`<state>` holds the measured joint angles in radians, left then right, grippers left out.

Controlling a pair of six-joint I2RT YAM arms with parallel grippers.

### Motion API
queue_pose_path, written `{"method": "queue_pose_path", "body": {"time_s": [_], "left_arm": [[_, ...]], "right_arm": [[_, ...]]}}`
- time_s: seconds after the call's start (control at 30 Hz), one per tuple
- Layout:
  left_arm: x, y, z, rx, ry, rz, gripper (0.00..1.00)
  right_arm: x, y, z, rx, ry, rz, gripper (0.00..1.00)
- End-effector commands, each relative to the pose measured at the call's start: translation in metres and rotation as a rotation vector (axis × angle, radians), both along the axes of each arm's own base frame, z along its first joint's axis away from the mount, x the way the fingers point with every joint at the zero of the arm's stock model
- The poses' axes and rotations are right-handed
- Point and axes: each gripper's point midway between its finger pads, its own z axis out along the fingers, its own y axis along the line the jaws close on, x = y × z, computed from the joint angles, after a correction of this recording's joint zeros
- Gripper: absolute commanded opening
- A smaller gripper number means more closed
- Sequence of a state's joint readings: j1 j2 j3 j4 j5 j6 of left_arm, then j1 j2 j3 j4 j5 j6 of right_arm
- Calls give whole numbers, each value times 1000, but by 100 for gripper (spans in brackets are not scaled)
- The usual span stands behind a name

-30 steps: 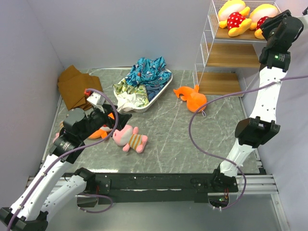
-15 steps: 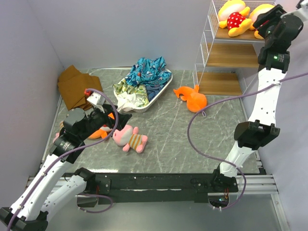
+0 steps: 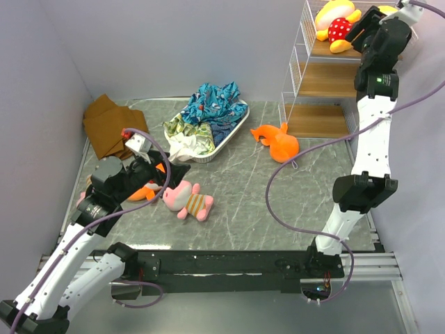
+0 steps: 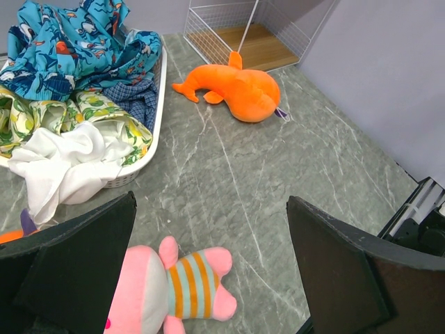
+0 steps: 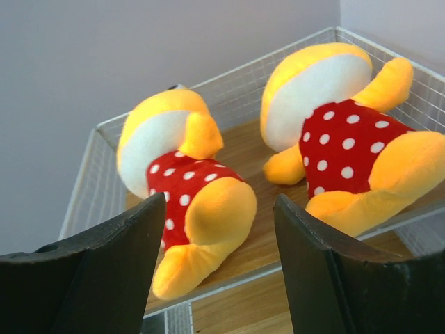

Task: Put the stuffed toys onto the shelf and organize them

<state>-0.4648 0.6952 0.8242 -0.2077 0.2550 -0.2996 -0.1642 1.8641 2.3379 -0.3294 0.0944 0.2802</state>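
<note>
Yellow red-dotted plush toys (image 5: 201, 188) lie on top board of white wire shelf (image 3: 334, 80). R gripper (image 5: 215, 271) gapes wide before them; L gripper (image 4: 208, 268) wide too.

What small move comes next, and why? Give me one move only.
Probably close the right end effector at the yellow toys. Its jaws stand open and empty, and the right wrist view shows the toys lying before them. The two yellow toys already lie on the shelf, so adjusting them seems the nearest job.
</note>
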Motion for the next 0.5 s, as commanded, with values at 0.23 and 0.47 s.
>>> {"method": "queue_pose_path", "body": {"time_s": [0.23,0.47], "left_arm": [[-3,3,15,-8,-61,4,96],[-2,1,14,-5,-54,-2,96]], "right_arm": [[15,-5,-19,-81,56,-100,65],[7,9,-7,-3,8,-43,20]]}}
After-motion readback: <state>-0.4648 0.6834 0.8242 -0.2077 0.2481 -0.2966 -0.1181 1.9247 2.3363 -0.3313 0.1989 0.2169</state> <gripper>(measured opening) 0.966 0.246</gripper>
